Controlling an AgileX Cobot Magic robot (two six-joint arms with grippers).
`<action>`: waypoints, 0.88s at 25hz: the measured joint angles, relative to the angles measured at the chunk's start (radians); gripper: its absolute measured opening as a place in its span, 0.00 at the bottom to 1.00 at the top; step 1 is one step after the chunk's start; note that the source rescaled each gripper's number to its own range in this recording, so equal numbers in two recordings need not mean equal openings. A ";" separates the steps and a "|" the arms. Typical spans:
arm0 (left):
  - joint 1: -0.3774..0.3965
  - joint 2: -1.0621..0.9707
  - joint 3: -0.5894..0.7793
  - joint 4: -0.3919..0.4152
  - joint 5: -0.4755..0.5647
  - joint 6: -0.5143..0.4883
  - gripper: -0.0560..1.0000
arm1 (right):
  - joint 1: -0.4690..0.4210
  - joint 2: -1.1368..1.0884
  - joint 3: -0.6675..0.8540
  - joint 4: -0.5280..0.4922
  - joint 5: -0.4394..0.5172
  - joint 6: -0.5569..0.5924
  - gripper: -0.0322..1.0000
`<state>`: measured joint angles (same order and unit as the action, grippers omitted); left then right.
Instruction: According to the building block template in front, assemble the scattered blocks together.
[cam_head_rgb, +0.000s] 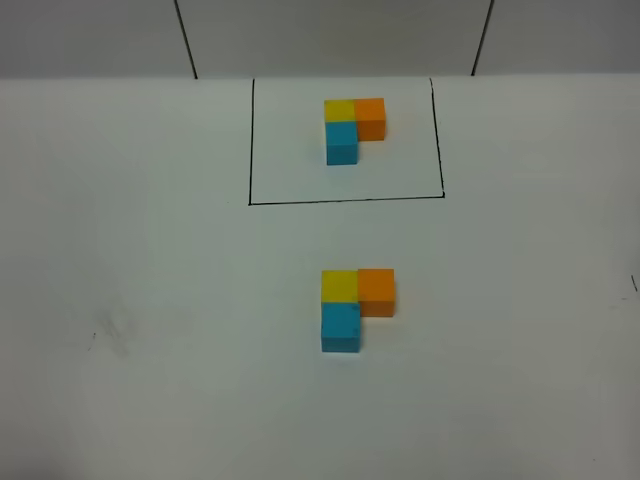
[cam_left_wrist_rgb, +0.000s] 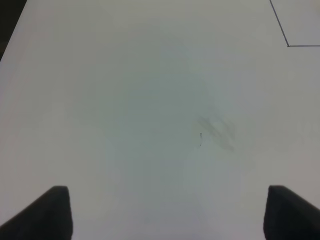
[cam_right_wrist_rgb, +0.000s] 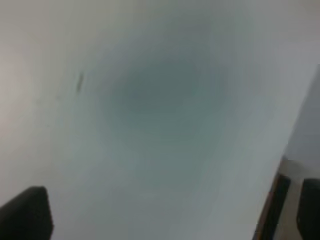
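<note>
The building block template (cam_head_rgb: 341, 140) is a yellow, orange and cyan-blue L inside a thin black drawn rectangle (cam_head_rgb: 345, 200) at the back middle of the exterior view. Nearer the front, the unframed yellow block (cam_head_rgb: 339, 284), orange block (cam_head_rgb: 377, 290) and cyan-blue block (cam_head_rgb: 341, 327) touch each other in the same L shape. Neither arm shows in the exterior view. My left gripper (cam_left_wrist_rgb: 167, 212) is open and empty over bare white table. My right gripper (cam_right_wrist_rgb: 170, 212) is open and empty over bare table. No block shows in either wrist view.
A faint grey smudge (cam_head_rgb: 110, 335) marks the white table at the left; it also shows in the left wrist view (cam_left_wrist_rgb: 216, 129). A corner of the drawn rectangle (cam_left_wrist_rgb: 288, 45) shows there too. The table's edge (cam_right_wrist_rgb: 280, 165) runs beside my right gripper.
</note>
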<state>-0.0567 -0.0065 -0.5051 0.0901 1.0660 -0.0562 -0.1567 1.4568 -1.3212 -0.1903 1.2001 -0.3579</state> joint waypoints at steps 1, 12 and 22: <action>0.000 0.000 0.000 0.000 0.000 0.000 0.66 | -0.033 -0.046 0.029 -0.002 0.003 0.001 1.00; 0.000 0.000 0.000 0.000 0.000 0.000 0.66 | -0.189 -0.753 0.407 0.042 -0.011 -0.011 1.00; 0.000 0.000 0.000 0.000 0.000 0.000 0.66 | 0.021 -1.199 0.620 0.136 -0.065 0.017 1.00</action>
<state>-0.0567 -0.0065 -0.5051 0.0901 1.0660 -0.0562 -0.1360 0.2576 -0.7007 -0.0541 1.1350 -0.3407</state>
